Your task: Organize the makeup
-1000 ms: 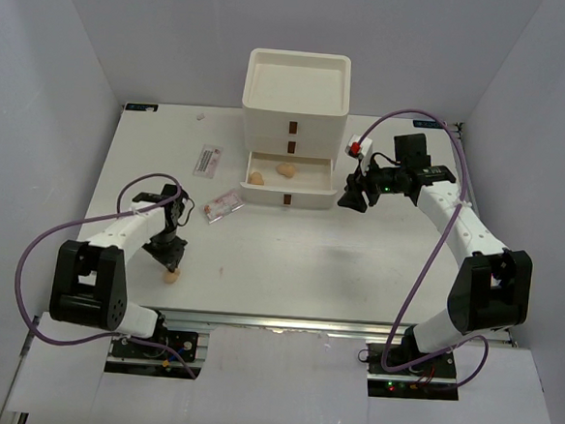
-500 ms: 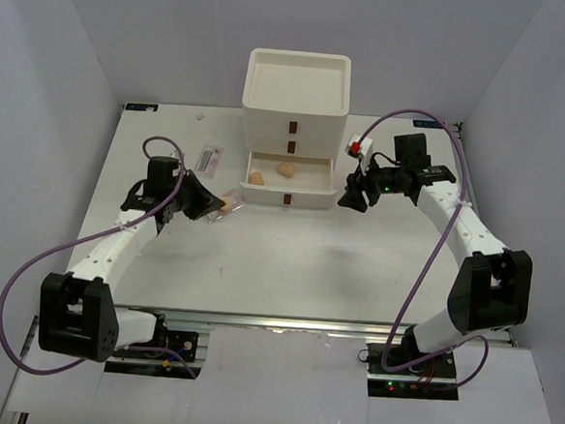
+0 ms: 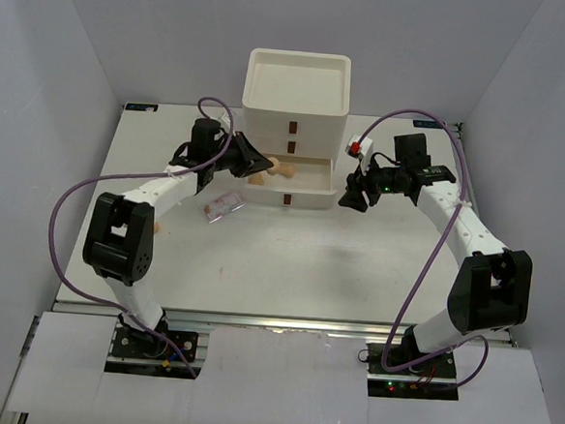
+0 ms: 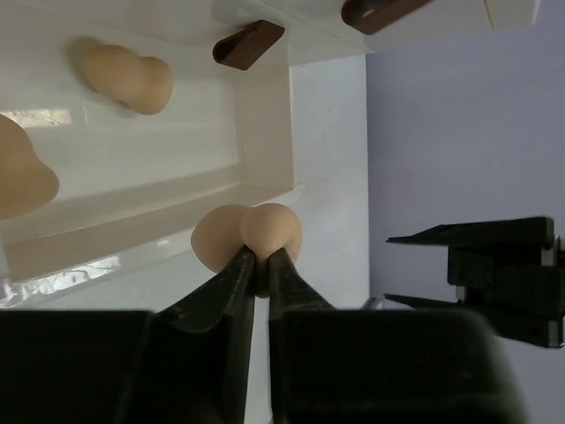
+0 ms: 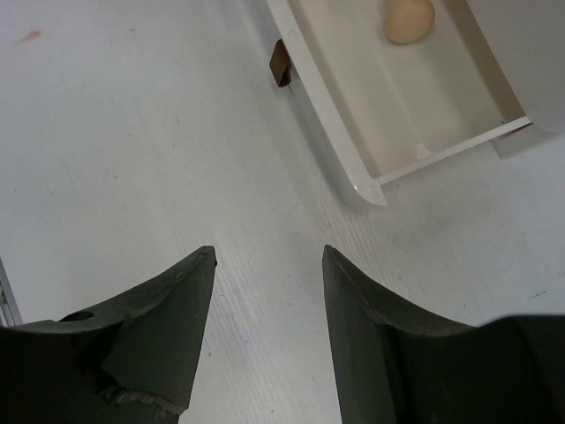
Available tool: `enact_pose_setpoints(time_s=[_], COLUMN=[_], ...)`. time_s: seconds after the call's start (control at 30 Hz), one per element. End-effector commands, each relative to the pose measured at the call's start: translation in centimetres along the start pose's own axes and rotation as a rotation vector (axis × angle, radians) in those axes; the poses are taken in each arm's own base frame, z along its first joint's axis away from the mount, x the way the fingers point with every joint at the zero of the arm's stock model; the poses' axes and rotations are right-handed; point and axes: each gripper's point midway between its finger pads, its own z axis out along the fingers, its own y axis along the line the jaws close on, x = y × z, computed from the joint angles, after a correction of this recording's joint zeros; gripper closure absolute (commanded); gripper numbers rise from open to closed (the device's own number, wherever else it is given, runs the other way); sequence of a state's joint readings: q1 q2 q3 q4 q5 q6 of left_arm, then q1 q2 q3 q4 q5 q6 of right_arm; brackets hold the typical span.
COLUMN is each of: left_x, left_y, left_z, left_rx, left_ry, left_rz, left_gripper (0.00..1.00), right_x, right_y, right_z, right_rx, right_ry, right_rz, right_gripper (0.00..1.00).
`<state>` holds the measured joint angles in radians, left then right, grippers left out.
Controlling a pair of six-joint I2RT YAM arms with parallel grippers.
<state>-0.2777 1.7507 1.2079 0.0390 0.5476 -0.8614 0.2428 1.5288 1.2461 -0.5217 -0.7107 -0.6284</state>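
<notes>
Left wrist view: tan sponge (image 4: 252, 237) is pinched at its narrow end between the tips of the left gripper (image 4: 260, 261). The jaws are almost together, with only the squeezed foam between them. The sponge hangs over the bottom drawer (image 4: 256, 115); contact with the rim cannot be told.

- Inside that drawer: second sponge (image 4: 128, 75) lies on the floor toward the back, and third sponge (image 4: 22, 177) is cut off by the frame edge. Both are well apart from the held one.
- The drawer is pulled out. A red-brown handle (image 4: 249, 42) on the closed drawer above juts over it.

Top external view:
- The left arm reaches across the table's left half to the drawer box (image 3: 296, 111), and its wrist covers the drawer's left end.
- Clear packet (image 3: 223, 206) with pink contents lies flat on the table (image 3: 289, 261), just in front of the drawer's left corner and beside the forearm.
- Small white fitting (image 3: 356, 144) with red on it sits on the right gripper, near the box's right side.

Right wrist view:
- Right gripper (image 5: 265, 291) hangs above bare table beside the drawer's right front corner.
- Its jaws are spread about halfway, with nothing between them and touching nothing.
</notes>
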Motion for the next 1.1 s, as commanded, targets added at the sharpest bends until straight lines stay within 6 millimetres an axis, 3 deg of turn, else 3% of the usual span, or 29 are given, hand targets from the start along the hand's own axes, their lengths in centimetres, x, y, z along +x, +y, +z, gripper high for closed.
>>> enact_pose_setpoints(time_s=[0.0,0.1,0.2,0.57,0.7,0.87,1.03,1.07], left_x=[-1.3,-1.4,-1.4,-1.5,-1.4,-1.0,-0.2,0.7], left_y=[-1.8,-1.5,-1.5,-1.8,0.1,3.9,10.2,11.8], left_z=[1.2,1.5,1.2,-1.8,-5.0,-10.8,-17.7,-18.9], left_rx=[0.051,0.042,0.033,-0.026,-0.134,-0.35,-0.72,-0.793], left_ry=[-0.015,-0.011,-0.011,-0.057,-0.101,-0.171,-0.268,-0.257], left_rz=[0.026,0.025,0.043,0.117,0.13,0.122,0.038,-0.006], left_gripper=[0.63,0.53,0.49,0.5,0.53,0.52,0.42,0.38], right_x=[-1.4,-1.4,-1.4,-2.1,-2.3,-3.2,-4.1,-4.0], right_y=[-0.3,-0.3,-0.2,0.5,1.7,4.1,5.2,5.2], right_z=[-0.5,-0.6,-0.5,-0.3,-0.2,0.6,1.8,2.1], right_rx=[0.022,0.026,0.02,-0.041,-0.099,-0.211,-0.269,-0.275], right_ry=[-0.031,-0.028,-0.031,-0.061,-0.087,-0.119,-0.128,-0.124], right_rz=[-0.035,-0.037,-0.036,-0.043,-0.056,-0.129,-0.187,-0.179], right_gripper=[0.41,0.41,0.41,0.41,0.41,0.4,0.39,0.39])
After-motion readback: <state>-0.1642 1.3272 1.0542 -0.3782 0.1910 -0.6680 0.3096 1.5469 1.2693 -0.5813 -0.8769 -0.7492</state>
